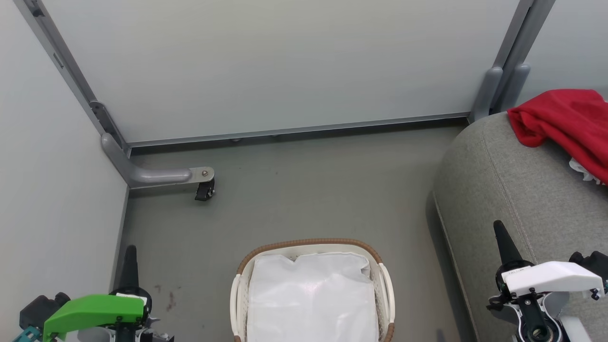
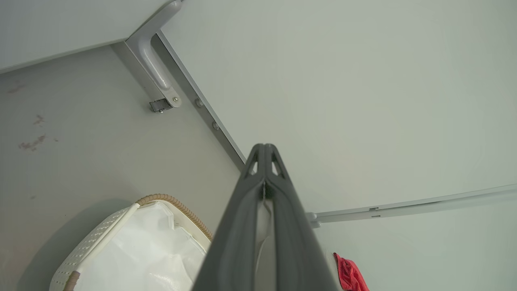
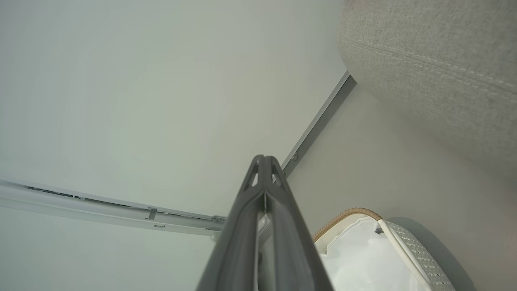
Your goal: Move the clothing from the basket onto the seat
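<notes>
The clothing [image 1: 565, 121] lies in a red heap on the seat [image 1: 503, 190], at the upper right of the head view. Its long axis slants from upper left down to the right edge, where it is cut off. A bit of white trim shows at its lower edge.

The basket [image 1: 308, 243] stands on the floor, left of the seat and apart from it. Only its white liner [image 1: 311, 294] shows inside. Its long axis seems to run left to right, but the bottom edge cuts the basket off.

The left gripper [image 1: 130, 259] is closed on nothing, left of the basket, fingers pointing up the view. The right gripper [image 1: 502, 237] is likewise closed and empty, over the seat's front edge.
</notes>
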Controlling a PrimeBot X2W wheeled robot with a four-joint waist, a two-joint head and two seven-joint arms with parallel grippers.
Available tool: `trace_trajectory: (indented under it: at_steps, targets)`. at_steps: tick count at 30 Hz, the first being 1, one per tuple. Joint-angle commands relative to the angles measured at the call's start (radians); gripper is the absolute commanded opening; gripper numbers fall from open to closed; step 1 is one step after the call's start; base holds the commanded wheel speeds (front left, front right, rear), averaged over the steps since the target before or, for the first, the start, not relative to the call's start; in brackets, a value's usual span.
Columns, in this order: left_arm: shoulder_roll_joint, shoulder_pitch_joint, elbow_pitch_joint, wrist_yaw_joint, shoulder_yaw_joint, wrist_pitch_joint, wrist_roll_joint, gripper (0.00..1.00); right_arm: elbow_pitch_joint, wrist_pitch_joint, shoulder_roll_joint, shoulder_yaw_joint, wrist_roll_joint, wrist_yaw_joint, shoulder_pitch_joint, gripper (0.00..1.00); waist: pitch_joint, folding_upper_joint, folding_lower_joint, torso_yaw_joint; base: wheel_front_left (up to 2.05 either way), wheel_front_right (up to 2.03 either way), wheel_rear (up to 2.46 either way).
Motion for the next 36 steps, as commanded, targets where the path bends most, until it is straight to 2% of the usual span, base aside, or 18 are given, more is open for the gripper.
trace_trajectory:
  at_steps: [1, 36]
  targets:
    - [0.007, -0.023, -0.012, -0.004, 0.004, 0.008, -0.027, 0.0, -0.014, 0.008, -0.007, -0.004, 0.029, -0.001, 0.003, 0.0, 0.0, 0.0, 0.0, 0.0, 0.0, 0.0, 0.0]
    - [0.009, -0.041, -0.05, -0.008, 0.022, 0.084, -0.303, 0.0, -0.053, 0.086, -0.01, -0.013, 0.338, -0.001, 0.01, 0.0, -0.011, 0.0, 0.0, 0.004, 0.0, 0.0, 0.0]
